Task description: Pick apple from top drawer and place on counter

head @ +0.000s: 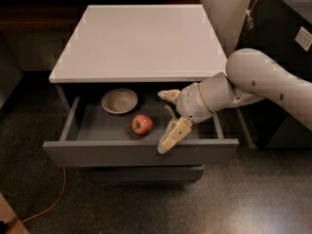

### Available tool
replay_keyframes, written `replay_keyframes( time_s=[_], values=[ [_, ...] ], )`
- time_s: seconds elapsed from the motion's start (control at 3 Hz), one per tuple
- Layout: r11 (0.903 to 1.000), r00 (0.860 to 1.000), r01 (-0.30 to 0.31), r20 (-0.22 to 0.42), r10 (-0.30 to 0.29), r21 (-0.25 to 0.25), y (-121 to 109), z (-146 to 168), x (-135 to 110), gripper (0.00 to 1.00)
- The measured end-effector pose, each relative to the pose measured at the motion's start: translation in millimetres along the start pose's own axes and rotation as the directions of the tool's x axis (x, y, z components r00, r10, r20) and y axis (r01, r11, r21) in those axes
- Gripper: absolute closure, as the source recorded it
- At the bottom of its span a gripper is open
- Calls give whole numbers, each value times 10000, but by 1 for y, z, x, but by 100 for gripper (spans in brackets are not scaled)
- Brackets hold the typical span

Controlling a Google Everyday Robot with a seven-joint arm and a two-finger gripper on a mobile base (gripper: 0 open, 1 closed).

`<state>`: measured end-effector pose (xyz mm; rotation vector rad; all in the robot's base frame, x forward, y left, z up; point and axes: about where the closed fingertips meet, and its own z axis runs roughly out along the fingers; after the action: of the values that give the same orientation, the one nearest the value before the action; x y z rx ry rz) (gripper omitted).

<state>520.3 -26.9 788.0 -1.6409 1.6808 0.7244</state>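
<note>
Looks like the reach-in stage to me: the top drawer [141, 152] is pulled out, and the apple [142, 124] sits on its dark floor toward the front, a bit in front and to the right of a beige bowl [119, 101]. The gripper [170, 116] hangs over the drawer just right of the apple. Its two tan fingers are spread wide with nothing between them, one up near the edge of the white counter [136, 38], the other down by the drawer front. No grasp yet, so the pick is barely begun. My guess for the next move: shift left and lower so the fingers straddle the apple, close without knocking it toward the bowl, lift clear of the overhang, then set it on the counter. Hard to see: the drawer's right part is behind the wrist and arm [263, 82], the back is in shadow, the lower drawers are mostly covered, and the arm runs off the right edge.
</note>
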Motion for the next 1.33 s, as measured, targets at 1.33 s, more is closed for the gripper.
replay_keyframes(
  time_s=[1.33],
  values=[
    [9506, 9521, -2434, -1395, 2721, 1929, -61, 25, 30, 0]
  ],
)
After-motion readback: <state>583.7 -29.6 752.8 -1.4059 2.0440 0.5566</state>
